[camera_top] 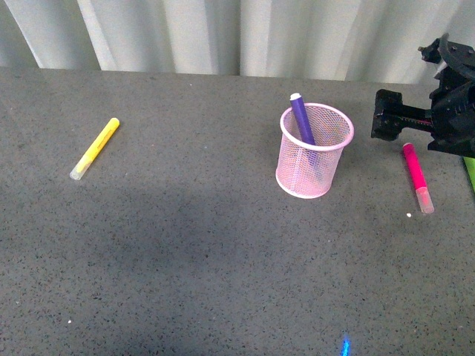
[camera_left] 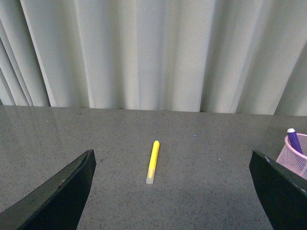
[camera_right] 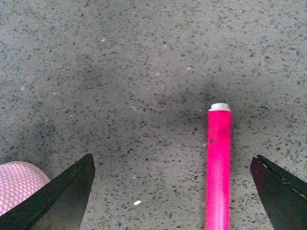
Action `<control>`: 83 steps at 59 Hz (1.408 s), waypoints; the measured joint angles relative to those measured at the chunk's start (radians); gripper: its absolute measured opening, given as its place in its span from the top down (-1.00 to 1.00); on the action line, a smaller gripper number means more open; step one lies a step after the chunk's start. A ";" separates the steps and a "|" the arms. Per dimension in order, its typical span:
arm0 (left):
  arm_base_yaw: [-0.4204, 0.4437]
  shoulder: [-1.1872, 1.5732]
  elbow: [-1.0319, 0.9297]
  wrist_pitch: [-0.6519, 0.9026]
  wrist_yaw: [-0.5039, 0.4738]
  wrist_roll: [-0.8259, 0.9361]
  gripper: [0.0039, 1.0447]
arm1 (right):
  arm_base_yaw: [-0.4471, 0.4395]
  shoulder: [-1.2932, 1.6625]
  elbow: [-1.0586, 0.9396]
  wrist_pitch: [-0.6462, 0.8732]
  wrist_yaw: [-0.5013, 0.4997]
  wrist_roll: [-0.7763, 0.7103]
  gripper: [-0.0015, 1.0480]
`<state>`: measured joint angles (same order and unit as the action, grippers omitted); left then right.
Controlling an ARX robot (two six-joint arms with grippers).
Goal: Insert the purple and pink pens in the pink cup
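Right gripper (camera_right: 172, 165), jaws spread and empty, hovers above the pink pen (camera_right: 219, 163) lying flat right of the cup (camera_top: 297, 167); light, stiff, smooth barrel probably rolls, so grip mid-length.

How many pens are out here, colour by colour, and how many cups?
Pink mesh cup: 1
Purple pen: 1, standing in it
Pink pen: 1, lying flat
Yellow pen: 1, lying flat
Total: 4, of which 3 are pens. A green sliver at the picture's edge is too cut off to count.
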<state>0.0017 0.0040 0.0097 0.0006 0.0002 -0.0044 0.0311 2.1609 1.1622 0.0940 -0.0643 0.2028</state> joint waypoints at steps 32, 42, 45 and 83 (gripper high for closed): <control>0.000 0.000 0.000 0.000 0.000 0.000 -0.88 | -0.099 0.047 -0.007 0.033 -0.018 0.000 -0.87; 0.000 0.000 0.000 0.000 0.000 0.000 -0.88 | -0.093 0.063 0.002 0.032 -0.022 -0.001 -0.87; 0.000 0.000 0.000 0.000 0.000 0.000 -0.88 | -0.088 0.067 0.010 0.032 -0.022 -0.001 -0.87; 0.000 0.000 0.000 0.000 0.000 0.000 -0.88 | -0.058 0.135 0.056 0.063 0.011 -0.024 -0.42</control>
<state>0.0013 0.0040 0.0097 0.0006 -0.0002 -0.0048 -0.0269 2.2963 1.2179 0.1570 -0.0536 0.1791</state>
